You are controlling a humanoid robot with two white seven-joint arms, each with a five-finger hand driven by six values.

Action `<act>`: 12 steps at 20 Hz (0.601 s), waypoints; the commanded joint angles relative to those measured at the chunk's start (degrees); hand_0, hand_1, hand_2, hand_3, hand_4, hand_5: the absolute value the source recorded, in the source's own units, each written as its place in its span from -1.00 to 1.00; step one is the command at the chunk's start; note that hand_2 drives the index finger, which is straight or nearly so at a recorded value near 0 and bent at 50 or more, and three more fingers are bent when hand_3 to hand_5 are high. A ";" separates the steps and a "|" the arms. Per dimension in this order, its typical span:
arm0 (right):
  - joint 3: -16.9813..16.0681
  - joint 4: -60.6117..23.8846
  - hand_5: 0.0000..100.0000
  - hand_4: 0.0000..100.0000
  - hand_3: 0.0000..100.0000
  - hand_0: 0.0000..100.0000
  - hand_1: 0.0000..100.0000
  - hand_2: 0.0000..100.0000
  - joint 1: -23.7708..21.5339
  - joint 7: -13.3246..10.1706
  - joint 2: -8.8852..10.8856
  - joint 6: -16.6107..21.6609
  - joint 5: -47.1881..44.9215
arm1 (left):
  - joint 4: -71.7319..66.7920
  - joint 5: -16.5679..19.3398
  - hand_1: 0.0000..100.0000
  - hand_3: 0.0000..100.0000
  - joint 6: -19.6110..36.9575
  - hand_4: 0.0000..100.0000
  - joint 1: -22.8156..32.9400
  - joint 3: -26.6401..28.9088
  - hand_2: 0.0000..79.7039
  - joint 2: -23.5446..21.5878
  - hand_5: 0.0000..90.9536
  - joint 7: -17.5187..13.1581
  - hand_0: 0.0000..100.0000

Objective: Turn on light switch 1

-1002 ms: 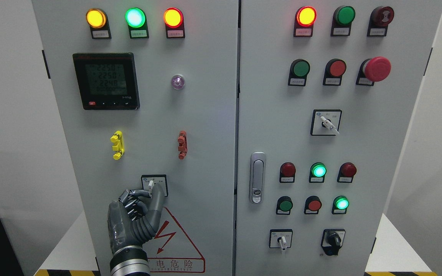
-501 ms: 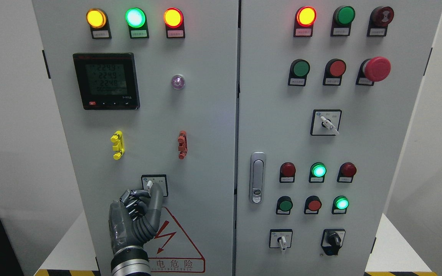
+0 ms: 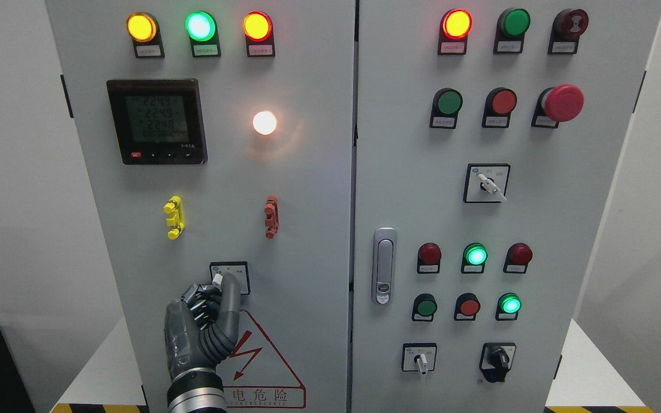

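Note:
A small rotary switch (image 3: 240, 271) in a black-framed white plate sits low on the left cabinet door (image 3: 307, 241). Its white knob (image 3: 216, 279) is tilted to the left. My left hand (image 3: 220, 283) comes up from the bottom edge. Its fingers pinch the knob: one long finger (image 3: 230, 298) lies against the knob's right side and the curled fingers close on its left. The round lamp (image 3: 264, 122) above, right of the meter, glows bright white. My right hand is out of view.
A digital meter (image 3: 156, 121), a yellow clip (image 3: 174, 217) and a red clip (image 3: 271, 216) sit above the switch. A red-bordered warning triangle (image 3: 261, 355) lies below it. The right door carries a handle (image 3: 384, 265), pilot lights, push buttons, a red mushroom button (image 3: 563, 102) and further rotary switches (image 3: 486, 183).
The hand has turned the white knob to the left. The round lamp right of the meter, dark purple before, is now lit bright white.

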State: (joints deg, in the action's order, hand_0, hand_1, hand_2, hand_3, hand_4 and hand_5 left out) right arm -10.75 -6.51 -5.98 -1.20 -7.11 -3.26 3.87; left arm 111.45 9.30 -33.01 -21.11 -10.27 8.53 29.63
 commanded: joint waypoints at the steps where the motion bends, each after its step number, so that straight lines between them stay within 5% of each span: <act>1: -0.06 0.00 -1.00 -1.00 -1.00 -1.00 -1.00 -1.00 0.00 -0.03 -0.01 0.01 0.00 | 0.00 0.01 -0.09 1.00 0.05 0.92 0.01 0.07 0.50 -0.01 0.86 0.35 0.11; 12: 0.03 0.00 -1.00 -1.00 -1.00 -1.00 -1.00 -1.00 0.00 -0.03 -0.01 0.01 0.00 | -0.18 0.01 -0.18 1.00 0.05 0.91 0.01 -0.01 0.51 -0.01 0.86 0.35 0.11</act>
State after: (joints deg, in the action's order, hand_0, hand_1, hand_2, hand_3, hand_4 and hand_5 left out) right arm -10.76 -6.51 -5.98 -1.20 -7.11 -3.26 3.87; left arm 111.41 9.32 -33.15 -21.10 -10.23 8.53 29.95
